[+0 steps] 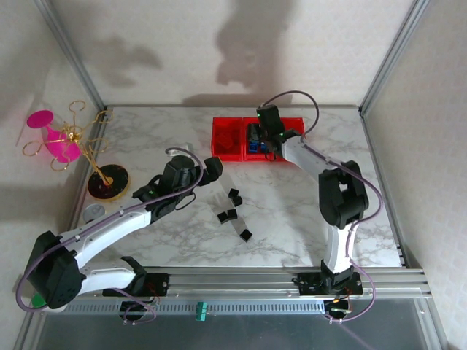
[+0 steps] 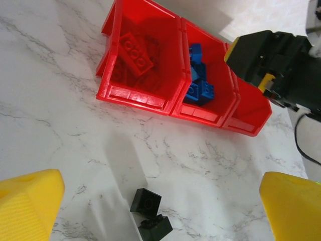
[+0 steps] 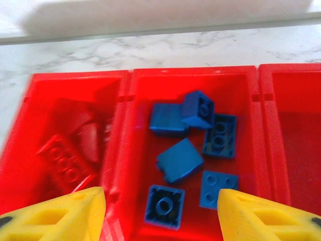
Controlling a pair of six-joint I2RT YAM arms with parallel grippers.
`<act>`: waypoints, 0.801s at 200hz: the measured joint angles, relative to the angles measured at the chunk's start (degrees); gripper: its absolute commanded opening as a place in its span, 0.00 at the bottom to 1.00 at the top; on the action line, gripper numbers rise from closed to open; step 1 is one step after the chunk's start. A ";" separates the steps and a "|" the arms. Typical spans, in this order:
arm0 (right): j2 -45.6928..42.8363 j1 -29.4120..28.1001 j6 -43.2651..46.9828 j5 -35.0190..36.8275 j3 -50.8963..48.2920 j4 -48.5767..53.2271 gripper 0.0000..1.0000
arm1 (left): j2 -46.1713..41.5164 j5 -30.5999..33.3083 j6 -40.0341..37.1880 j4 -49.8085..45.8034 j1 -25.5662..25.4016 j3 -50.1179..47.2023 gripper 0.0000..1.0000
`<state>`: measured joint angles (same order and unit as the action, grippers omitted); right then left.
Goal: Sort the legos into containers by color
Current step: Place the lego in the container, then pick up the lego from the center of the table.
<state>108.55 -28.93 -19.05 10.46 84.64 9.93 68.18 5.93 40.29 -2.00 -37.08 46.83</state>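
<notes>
Three joined red containers [image 1: 226, 155] stand at the back of the table. In the right wrist view the left bin holds red legos [image 3: 65, 155], the middle bin several blue legos [image 3: 179, 159], and the right bin [image 3: 296, 150] shows bare floor. My right gripper [image 3: 163, 216] hovers open over the middle bin, nothing between its yellow fingers. Black legos [image 1: 234, 195] lie scattered mid-table. My left gripper [image 2: 160, 211] is wide open well above two of these black legos [image 2: 145, 202], not touching them. From above, the left gripper [image 1: 211, 169] sits left of the black bricks.
A gold wire stand with a pink piece rises from a round black disc base [image 1: 108, 182] at the left edge. A small grey disc [image 1: 93, 212] lies near it. Metal frame posts and white walls enclose the table.
</notes>
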 measured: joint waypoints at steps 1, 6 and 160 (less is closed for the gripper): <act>-0.37 -0.11 -0.02 -0.07 -0.31 0.00 0.62 | -0.09 -0.02 0.02 0.00 0.00 0.00 1.00; -1.66 -0.57 -0.20 -0.20 -1.51 -0.02 0.62 | -0.37 -0.11 0.00 -0.09 -0.04 0.00 0.99; -15.50 -19.39 -4.61 -2.56 -27.23 3.87 0.77 | -8.98 -0.35 5.90 -4.33 -1.57 -10.43 1.00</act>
<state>93.06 -48.31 -23.66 7.90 57.41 13.80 59.20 5.58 46.19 -6.33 -38.65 36.40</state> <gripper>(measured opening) 0.760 0.996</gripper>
